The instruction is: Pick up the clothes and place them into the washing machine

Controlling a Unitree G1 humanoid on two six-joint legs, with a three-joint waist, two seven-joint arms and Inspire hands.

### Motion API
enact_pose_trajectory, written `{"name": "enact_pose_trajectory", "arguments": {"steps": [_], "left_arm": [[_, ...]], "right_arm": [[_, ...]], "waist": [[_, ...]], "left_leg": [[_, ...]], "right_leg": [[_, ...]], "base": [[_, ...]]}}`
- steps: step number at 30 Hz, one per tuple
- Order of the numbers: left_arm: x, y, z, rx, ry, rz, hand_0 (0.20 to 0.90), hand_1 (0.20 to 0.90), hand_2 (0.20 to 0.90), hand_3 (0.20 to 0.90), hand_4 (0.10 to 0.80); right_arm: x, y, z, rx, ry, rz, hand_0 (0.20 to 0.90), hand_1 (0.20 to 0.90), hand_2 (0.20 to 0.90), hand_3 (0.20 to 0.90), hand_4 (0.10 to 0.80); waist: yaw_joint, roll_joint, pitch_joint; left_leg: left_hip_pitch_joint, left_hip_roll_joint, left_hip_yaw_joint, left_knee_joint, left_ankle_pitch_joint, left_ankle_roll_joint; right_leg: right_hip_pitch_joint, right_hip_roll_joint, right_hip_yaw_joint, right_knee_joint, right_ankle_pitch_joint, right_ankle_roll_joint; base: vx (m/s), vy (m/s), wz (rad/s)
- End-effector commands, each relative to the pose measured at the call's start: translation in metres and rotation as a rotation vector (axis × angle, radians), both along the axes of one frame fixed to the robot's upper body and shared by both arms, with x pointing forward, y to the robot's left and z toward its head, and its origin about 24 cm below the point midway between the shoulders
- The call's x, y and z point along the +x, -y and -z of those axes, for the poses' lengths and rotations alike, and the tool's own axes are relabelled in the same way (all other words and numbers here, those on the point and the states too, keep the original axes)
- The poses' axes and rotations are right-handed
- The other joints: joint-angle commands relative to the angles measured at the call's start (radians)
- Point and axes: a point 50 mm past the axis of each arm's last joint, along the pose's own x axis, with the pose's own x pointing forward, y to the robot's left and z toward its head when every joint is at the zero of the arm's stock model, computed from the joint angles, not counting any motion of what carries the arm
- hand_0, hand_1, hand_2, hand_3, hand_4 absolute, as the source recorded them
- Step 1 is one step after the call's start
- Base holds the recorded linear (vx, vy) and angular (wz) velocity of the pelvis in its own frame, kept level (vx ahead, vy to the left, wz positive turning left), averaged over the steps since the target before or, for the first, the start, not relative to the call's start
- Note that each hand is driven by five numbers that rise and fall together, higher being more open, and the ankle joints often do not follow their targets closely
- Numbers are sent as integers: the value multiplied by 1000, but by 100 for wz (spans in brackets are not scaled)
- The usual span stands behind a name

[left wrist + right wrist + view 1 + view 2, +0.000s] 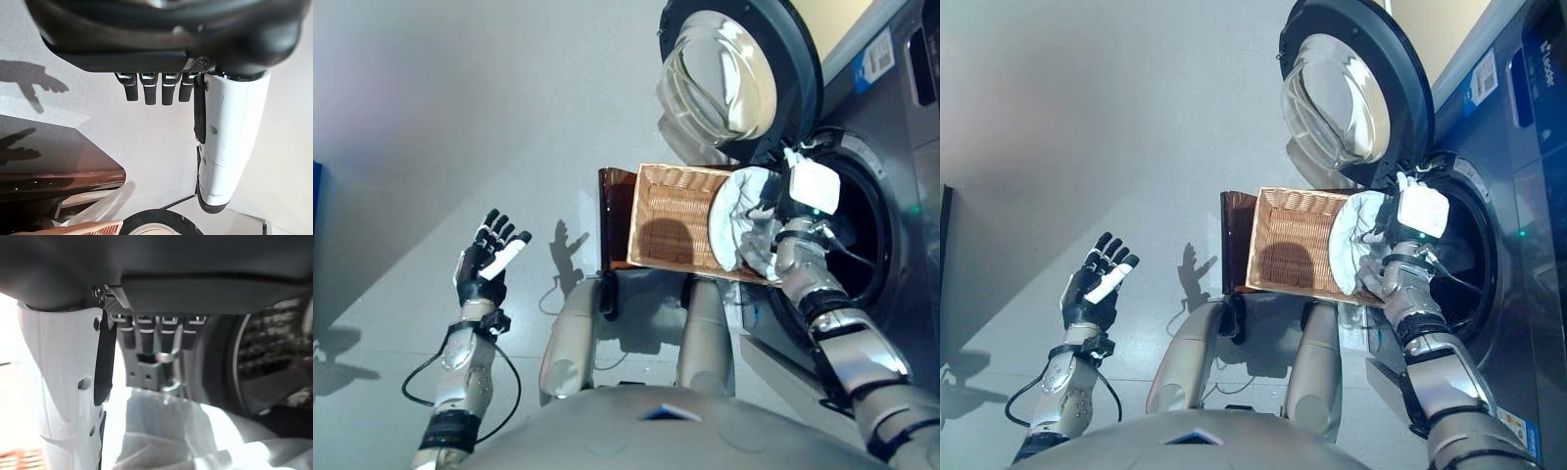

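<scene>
A white and grey cloth (736, 220) lies bunched over the right edge of the wicker basket (671, 220), next to the washing machine's drum opening (867, 245). My right hand (800, 196) is over the cloth at the mouth of the drum. In the right wrist view its fingers (146, 335) and white-covered thumb (68, 382) stand straight, with the cloth (195, 431) just past them. My left hand (487, 262) is open and empty, held up over the floor far to the left. The inside of the basket is bare.
The basket rests on a dark brown box (615, 201) left of the machine. The machine's round door (744, 78) stands swung open above the basket. Grey floor (460, 117) spreads to the left.
</scene>
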Motion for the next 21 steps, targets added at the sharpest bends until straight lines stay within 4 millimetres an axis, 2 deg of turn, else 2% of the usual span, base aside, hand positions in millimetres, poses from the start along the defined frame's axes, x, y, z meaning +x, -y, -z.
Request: {"name": "enact_pose_trajectory", "arguments": {"steps": [1, 7, 14, 15, 17, 21], "left_arm": [[9, -20, -40, 93, 225, -12, 900, 900, 900, 900, 800], [6, -22, -41, 94, 220, 8, 900, 900, 900, 900, 800], [5, -24, -43, 100, 221, 29, 900, 900, 900, 900, 800], [4, -24, -44, 102, 220, 31, 900, 900, 900, 900, 800], [4, -24, -44, 102, 220, 41, 900, 900, 900, 900, 800], [5, -22, -44, 101, 216, 54, 900, 900, 900, 900, 800]], "right_arm": [[11, 24, -37, -65, 91, -36, 900, 900, 900, 900, 800], [15, 27, -42, 57, 73, -64, 900, 900, 900, 900, 800], [15, 36, -51, 50, 27, -99, 900, 900, 900, 900, 800], [16, 36, -51, 60, 29, -97, 900, 900, 900, 900, 800], [16, 38, -51, 68, 22, -85, 900, 900, 900, 900, 800], [20, 29, -46, 61, -26, -130, 900, 900, 900, 900, 800]], "waist": [[-2, -14, -44], [4, -20, -48], [7, -25, -49], [9, -24, -48], [12, -22, -47], [19, -20, -44]], "left_leg": [[-45, 1, -31, -97, 89, -46], [-42, 2, -33, -102, 95, -49], [-43, 2, -39, -108, 98, -54], [-34, 4, -43, -96, 67, -60], [-37, 4, -44, -96, 69, -60], [-34, 3, -43, -102, 71, -59]], "right_leg": [[-3, -1, -31, -39, 10, -50], [0, 0, -32, -41, 10, -51], [2, -1, -37, -43, 9, -50], [9, 1, -36, -27, -21, -46], [7, 0, -37, -29, -20, -45], [6, 1, -37, -32, -18, -43]], "base": [[0, 0, 0], [13, -10, 4], [13, -8, 1], [75, -28, 1], [40, -18, 3], [0, 0, 0]]}}
